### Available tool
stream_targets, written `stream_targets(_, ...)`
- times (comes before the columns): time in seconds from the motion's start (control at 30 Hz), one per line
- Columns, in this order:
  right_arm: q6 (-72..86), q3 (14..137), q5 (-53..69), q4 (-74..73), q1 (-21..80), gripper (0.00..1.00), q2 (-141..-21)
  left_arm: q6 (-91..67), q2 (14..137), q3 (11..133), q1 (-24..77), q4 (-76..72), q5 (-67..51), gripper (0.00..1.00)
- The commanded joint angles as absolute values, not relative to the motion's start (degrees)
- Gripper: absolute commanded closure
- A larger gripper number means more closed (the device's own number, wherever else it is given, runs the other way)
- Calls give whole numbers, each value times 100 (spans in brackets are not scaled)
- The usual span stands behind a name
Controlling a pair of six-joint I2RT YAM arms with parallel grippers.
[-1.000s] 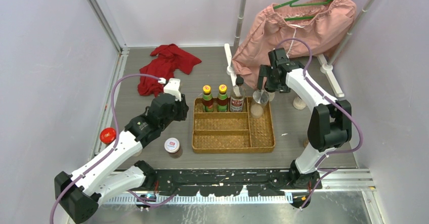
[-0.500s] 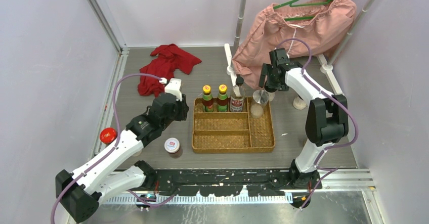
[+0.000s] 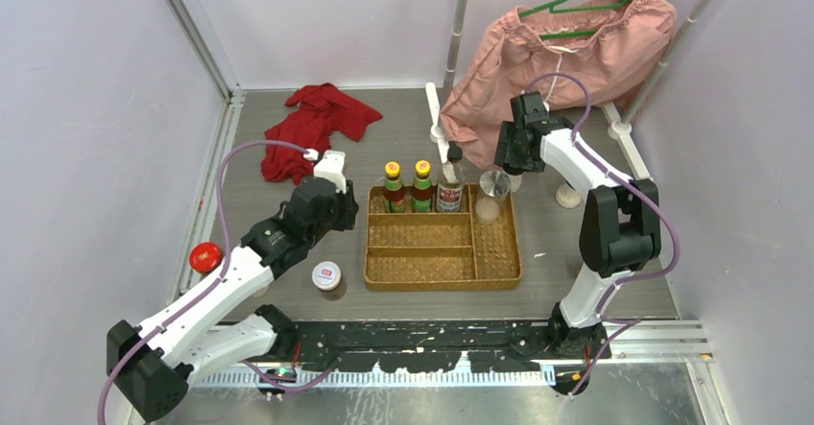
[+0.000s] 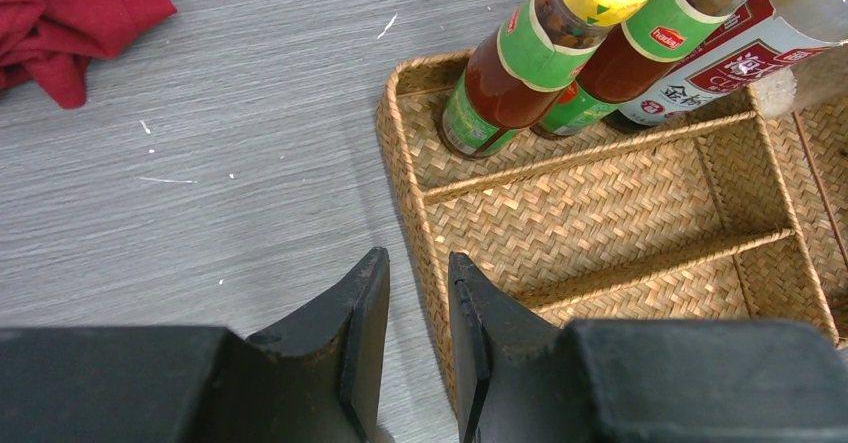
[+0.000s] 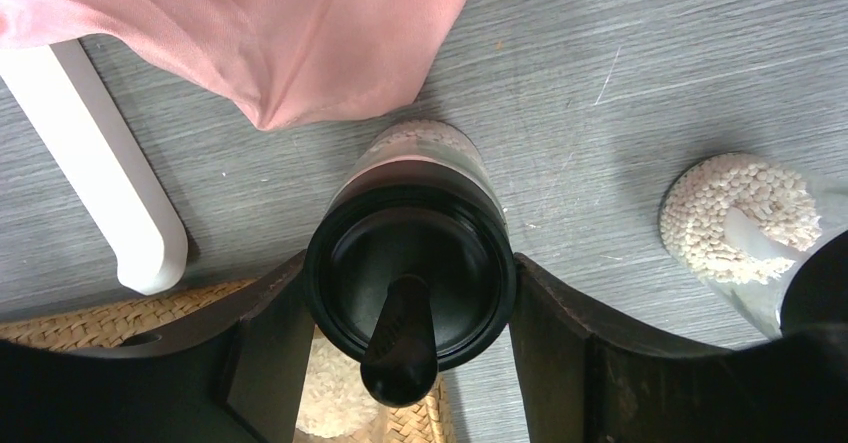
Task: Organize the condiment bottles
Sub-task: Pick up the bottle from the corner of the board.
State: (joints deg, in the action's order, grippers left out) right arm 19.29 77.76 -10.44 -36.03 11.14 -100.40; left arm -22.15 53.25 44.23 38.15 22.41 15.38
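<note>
My right gripper [image 5: 410, 263] is shut on the black lid of a shaker [image 5: 410, 273] filled with pale grains. The shaker stands just behind the wicker tray's [image 3: 442, 252] back right corner. Two green-labelled, yellow-capped sauces [image 3: 394, 187] [image 3: 422, 185] and a taller clear bottle [image 3: 450, 185] stand in the tray's back row. A clear shaker [image 3: 491, 197] is in its right compartment. My left gripper [image 4: 418, 258] hovers over the tray's left rim with a narrow gap and nothing in it. A white-lidded jar [image 3: 326, 276] and a red-lidded jar [image 3: 203, 256] stand left of the tray.
A pink garment [image 3: 557, 51] on a green hanger droops close above the held shaker. The white rack foot [image 5: 100, 183] lies beside it. Another jar of white beads [image 5: 740, 213] stands to the right. A red cloth [image 3: 317, 123] lies at the back left.
My right gripper's jaws have closed in from wide open onto the black lid, and the wrist shifted slightly right. The left arm has barely moved.
</note>
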Motion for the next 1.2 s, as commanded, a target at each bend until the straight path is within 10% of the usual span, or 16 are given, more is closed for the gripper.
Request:
stream_targets(0.0,1957,7816,-1337,-3549,1092,46,-9760,-2206,5302,4421,3832,1947,1524,71)
stream_targets(1.17,1885,8158,-2557,-5556,1097,53,-7062,-2224,5098,4653,3832,2290,1561,71)
